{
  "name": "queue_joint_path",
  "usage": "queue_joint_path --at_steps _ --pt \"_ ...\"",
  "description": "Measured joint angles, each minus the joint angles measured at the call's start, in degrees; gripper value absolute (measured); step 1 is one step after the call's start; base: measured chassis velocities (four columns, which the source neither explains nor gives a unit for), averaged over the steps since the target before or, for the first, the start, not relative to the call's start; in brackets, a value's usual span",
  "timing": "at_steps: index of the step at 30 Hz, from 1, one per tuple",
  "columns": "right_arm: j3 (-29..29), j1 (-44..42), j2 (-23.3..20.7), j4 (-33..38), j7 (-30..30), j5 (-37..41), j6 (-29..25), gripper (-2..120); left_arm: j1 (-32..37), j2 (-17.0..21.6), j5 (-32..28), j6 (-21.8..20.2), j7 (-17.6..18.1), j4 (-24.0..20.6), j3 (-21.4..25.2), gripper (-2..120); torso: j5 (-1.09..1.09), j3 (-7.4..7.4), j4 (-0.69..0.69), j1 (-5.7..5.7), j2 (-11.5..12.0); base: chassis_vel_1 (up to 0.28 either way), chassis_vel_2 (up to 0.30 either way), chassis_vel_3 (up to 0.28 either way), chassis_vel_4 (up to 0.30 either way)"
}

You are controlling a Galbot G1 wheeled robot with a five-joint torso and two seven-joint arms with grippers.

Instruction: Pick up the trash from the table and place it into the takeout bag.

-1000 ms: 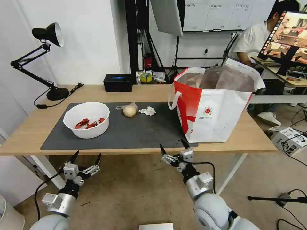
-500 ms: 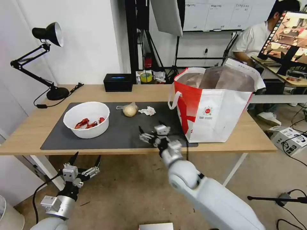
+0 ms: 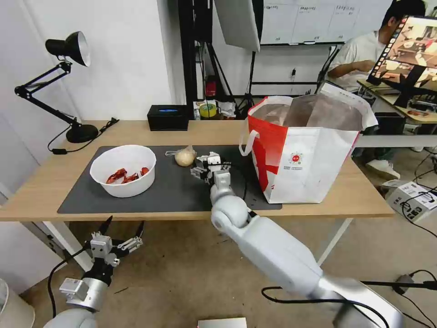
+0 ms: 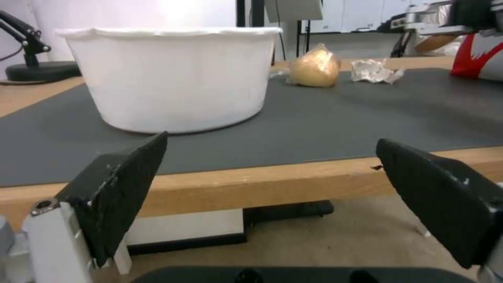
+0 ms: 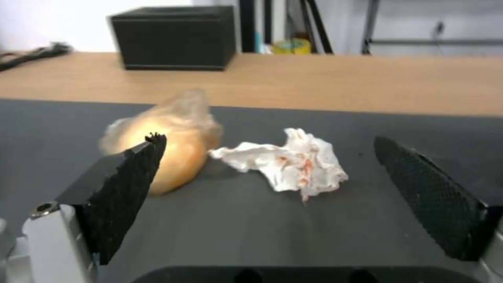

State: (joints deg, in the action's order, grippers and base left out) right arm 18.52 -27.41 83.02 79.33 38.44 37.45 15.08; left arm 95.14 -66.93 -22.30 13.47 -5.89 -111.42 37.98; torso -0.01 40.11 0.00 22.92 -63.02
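Arms: glossy light-grey rounded shells, silver wrist cuffs | right gripper (image 3: 210, 165): white-grey block body | left gripper (image 3: 123, 226): black tapered fingers (image 4: 125, 184) with textured pads, silver mounts with screw | cables: black, looped, lower frame.

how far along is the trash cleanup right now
Early. Nothing is held: the bowl, bagged bun and tissue all lie on the mat. The right hand hovers open around the tissue, beside the takeout bag. The left hand waits open below the table edge.
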Motion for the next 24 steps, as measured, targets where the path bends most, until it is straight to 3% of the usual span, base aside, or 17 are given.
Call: queue_joint_path --at_steps 10,24 --pt "-2.54 4.62 6.25 -10.84 3.88 0.89 1.01 100 -0.11 -1.29 0.92 0.38 -0.09 -0.17 -0.61 100 0.0 0.0 0.0 0.0 0.0 0.0 0.0 0.0 0.0" --pt "-4.74 5.29 6.85 -13.0 5.77 5.83 2.71 100 -0.03 -0.72 0.94 0.32 -0.13 -1.29 -0.95 100 0.01 -0.01 0.0 0.0 0.0 0.0 0.0 0.0 0.0"
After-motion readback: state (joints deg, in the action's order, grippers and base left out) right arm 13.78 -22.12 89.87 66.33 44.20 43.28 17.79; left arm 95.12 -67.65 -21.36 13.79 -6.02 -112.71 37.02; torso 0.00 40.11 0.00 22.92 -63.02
